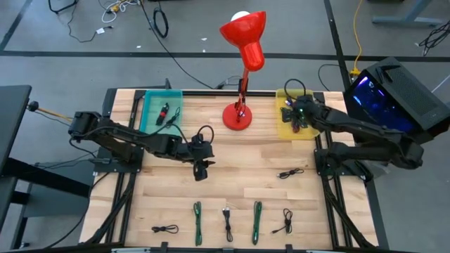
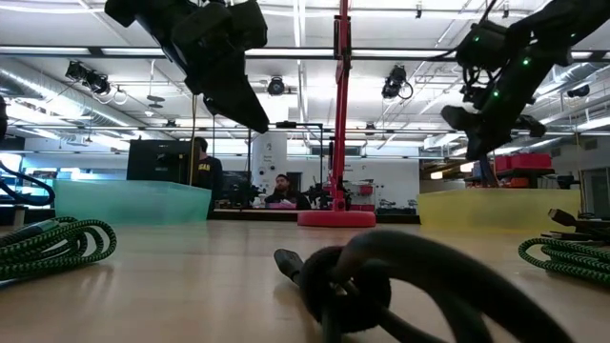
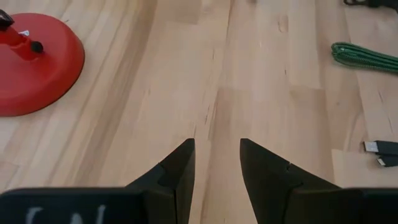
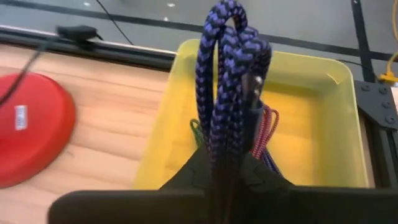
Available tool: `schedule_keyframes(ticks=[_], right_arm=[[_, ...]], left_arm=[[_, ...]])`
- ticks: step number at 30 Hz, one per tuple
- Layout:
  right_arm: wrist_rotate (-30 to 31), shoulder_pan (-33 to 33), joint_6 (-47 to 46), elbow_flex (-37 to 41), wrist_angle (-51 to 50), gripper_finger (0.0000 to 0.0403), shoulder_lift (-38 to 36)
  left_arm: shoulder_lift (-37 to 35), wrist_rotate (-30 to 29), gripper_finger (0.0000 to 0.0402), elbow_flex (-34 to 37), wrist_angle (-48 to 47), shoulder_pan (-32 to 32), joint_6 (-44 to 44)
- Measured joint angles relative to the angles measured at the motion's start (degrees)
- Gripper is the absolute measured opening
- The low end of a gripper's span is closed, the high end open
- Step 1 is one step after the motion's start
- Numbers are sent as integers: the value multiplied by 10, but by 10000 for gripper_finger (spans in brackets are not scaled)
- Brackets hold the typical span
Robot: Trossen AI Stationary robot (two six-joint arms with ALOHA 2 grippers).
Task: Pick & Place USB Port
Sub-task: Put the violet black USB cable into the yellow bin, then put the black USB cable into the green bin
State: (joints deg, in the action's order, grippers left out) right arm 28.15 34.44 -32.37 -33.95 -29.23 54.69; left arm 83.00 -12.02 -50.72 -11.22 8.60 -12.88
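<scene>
Your right tool [image 4: 227, 168] is clamped on a coiled purple braided cable [image 4: 231, 74], hanging above the yellow bin [image 4: 311, 134] at the far right of the table [image 1: 239, 151]. Centre it over the bin's middle, clear of the walls, and lower before letting go so the loops don't spill out. Your left tool [image 3: 217, 171] hovers over mid-table, slightly parted and empty.

Robotics lab, exposed ceiling ducts [image 2: 57, 81], seated person [image 2: 282, 191], workstations

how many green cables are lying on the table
2: one green cable in the front row left of centre, the other right of centre. More may be hidden in the yellow bin.
</scene>
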Motion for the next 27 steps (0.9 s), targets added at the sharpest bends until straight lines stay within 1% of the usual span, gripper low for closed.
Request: schedule_keyframes(ticks=[7,14,17,20,23,27], right_arm=[[-8,11,-1,0,9,105,31],[-11,11,15,0,15,183,35],[-58,11,37,0,35,205,35],[-135,0,61,0,74,218,35],[-202,-23,75,0,128,221,35],[-258,-66,78,0,190,216,35]], left_arm=[[0,-4,130,0,0,0,0],[0,-4,131,0,-1,0,0],[0,-4,131,0,-2,-1,0],[0,-6,131,0,-3,-1,0],[0,-14,131,0,-6,-1,0],[0,-15,131,0,-24,-1,-9]])
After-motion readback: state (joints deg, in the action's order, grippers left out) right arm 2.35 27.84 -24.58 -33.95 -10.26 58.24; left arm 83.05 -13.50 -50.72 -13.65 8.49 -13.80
